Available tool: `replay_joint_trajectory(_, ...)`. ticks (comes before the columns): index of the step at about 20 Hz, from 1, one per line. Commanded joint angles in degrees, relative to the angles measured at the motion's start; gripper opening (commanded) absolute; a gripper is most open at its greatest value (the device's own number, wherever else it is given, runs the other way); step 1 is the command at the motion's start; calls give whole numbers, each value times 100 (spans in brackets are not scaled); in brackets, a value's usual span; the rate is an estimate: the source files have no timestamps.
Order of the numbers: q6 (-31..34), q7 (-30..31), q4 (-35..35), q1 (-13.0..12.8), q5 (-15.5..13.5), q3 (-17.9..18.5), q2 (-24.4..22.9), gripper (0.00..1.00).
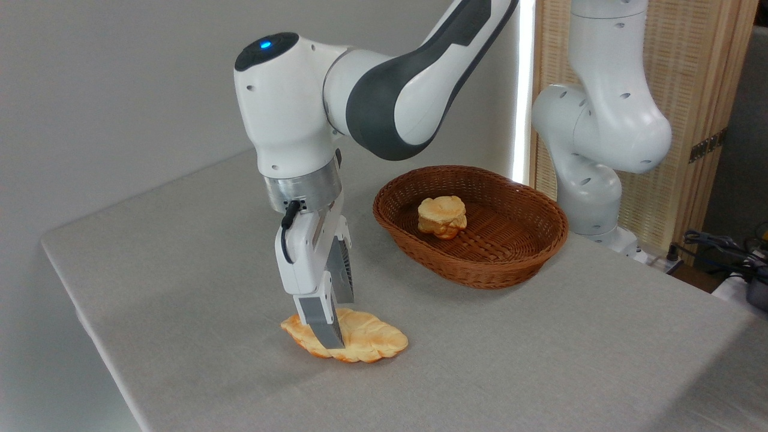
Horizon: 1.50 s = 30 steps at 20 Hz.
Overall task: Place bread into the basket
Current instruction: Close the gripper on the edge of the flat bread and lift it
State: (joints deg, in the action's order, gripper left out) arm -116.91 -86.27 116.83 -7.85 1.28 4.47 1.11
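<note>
arm bent over table, gripper [329,336] pointing straight down, fingers straddling the bread [366,339]; not closed on it, contact unclear.

A single fixed camera stands off the front corner of a grey cloth-covered table [540,360], a little above its surface, looking down and across it at an angle. The table's left edge runs diagonally away toward a plain pale wall. The robot arm [384,90] reaches in from the upper right and fills the near middle, its upper links cut off by the top edge. A wicker basket [480,264] sits mid-distance; a slatted wooden screen [690,72] closes the right background
</note>
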Motion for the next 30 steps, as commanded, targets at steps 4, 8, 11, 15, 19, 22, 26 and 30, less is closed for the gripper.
replay_joint_trajectory(4, -253, -486, 24, -24, 294, 36, 108, 100)
replay_joint_trajectory(8, -253, -513, 24, -32, 294, 27, 196, 100)
replay_joint_trajectory(11, -245, -505, 24, -50, 294, -16, 223, 100)
replay_joint_trajectory(15, -227, -496, 24, -50, 285, -16, 214, 73)
replay_joint_trajectory(19, -183, -487, 24, -59, 285, -16, 214, 47)
replay_joint_trajectory(22, -165, -487, 24, -59, 285, -16, 214, 45)
replay_joint_trajectory(26, -139, -469, 24, -59, 242, -25, 197, 45)
replay_joint_trajectory(30, -95, -172, -2, -68, 110, -25, 30, 45)
